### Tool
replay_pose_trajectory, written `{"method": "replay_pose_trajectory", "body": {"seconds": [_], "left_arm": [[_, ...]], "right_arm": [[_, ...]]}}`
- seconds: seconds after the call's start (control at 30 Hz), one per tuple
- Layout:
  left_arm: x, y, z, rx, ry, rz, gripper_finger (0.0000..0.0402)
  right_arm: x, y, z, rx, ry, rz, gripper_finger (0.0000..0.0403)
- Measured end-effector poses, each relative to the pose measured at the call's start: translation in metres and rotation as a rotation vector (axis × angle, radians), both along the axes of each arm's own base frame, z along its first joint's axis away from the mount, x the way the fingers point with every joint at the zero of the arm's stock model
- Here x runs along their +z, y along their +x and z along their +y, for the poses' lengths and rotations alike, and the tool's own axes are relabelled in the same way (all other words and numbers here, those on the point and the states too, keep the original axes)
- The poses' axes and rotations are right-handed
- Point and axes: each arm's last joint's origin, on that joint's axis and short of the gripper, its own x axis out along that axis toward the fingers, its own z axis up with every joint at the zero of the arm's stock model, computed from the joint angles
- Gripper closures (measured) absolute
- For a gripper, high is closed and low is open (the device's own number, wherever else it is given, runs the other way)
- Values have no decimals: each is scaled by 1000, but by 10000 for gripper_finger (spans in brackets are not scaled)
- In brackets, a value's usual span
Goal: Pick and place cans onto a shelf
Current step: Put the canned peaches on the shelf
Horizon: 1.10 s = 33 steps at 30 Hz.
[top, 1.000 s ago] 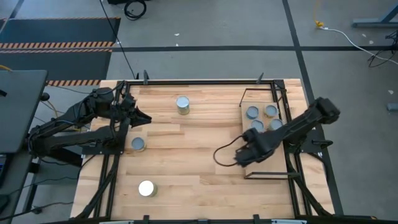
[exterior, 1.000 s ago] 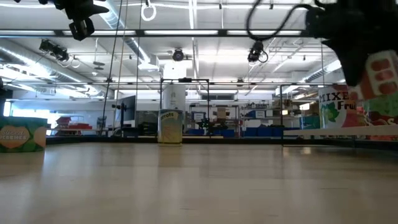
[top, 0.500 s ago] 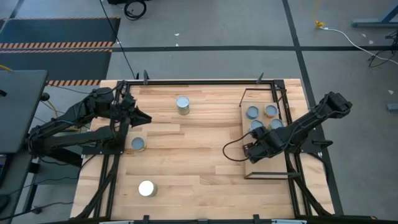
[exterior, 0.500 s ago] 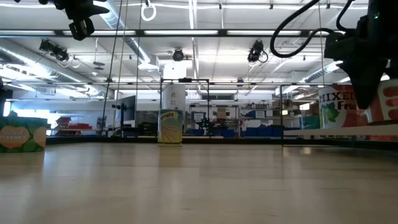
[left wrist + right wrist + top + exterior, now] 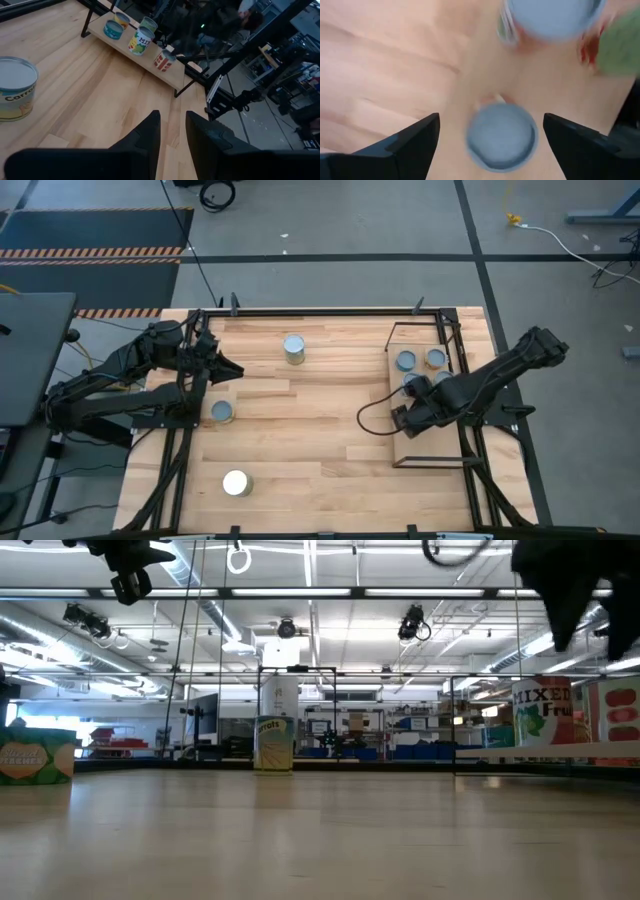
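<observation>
A: Since the earlier frames, we see the right gripper [image 5: 412, 416] opened wider above the shelf [image 5: 412, 450]; in the low view its dark shape has climbed toward the top corner, and the red-labelled can it carried now stands free on the board.

B: Agreed. Going left to right, we have the left arm parked at the table's left edge, its left gripper [image 5: 232, 370] hanging unmoved above the wood with its fingers [image 5: 150, 131] close together, a narrow gap between them, gripping nothing.

A: Just beside that arm we see a can with a blue-grey top [image 5: 221, 412], and nearer the front edge a white-topped can [image 5: 236, 482]. Further back, around the middle of the table [image 5: 300, 430], stands the Carrots can [image 5: 293, 348], which the low view shows upright [image 5: 273, 744].

B: Then the shelf on the right. We count two cans at its far end in the overhead view, one [image 5: 405, 361] beside the other [image 5: 435, 358], and two more partly hidden under the right arm [image 5: 417, 381].

A: And the right wrist view looks straight down on a blue-topped can [image 5: 502, 137] between the spread fingers [image 5: 412, 140], which are well clear of it on both sides. So we call that gripper released, empty, hovering over the shelf.

B: Another can [image 5: 550, 17] sits just beyond it on the board.
</observation>
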Motion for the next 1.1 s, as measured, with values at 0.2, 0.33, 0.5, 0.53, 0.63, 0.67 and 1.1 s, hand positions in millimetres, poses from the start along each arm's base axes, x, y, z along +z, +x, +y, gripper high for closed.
{"method": "replay_pose_trajectory", "body": {"seconds": [0.2,0.33,0.5,0.53,0.63,0.67,1.1], "left_arm": [[2,1,0,10,-11,-21,303],[5,1,1,13,-10,-49,303],[3,3,1,27,-84,-25,303],[2,2,1,31,-97,-9,303],[-2,1,-1,27,-148,33,304],[-4,2,-2,19,-172,51,304],[-57,1,-28,97,-364,788,365]], "right_arm": [[49,20,-10,1,-187,-236,48],[66,49,-19,123,-286,-305,48],[71,99,-37,360,-391,-399,48],[70,109,-42,406,-409,-414,48],[70,132,-62,540,-438,-457,48],[71,137,-68,580,-442,-471,48],[80,129,-131,834,-524,-377,48]]}}
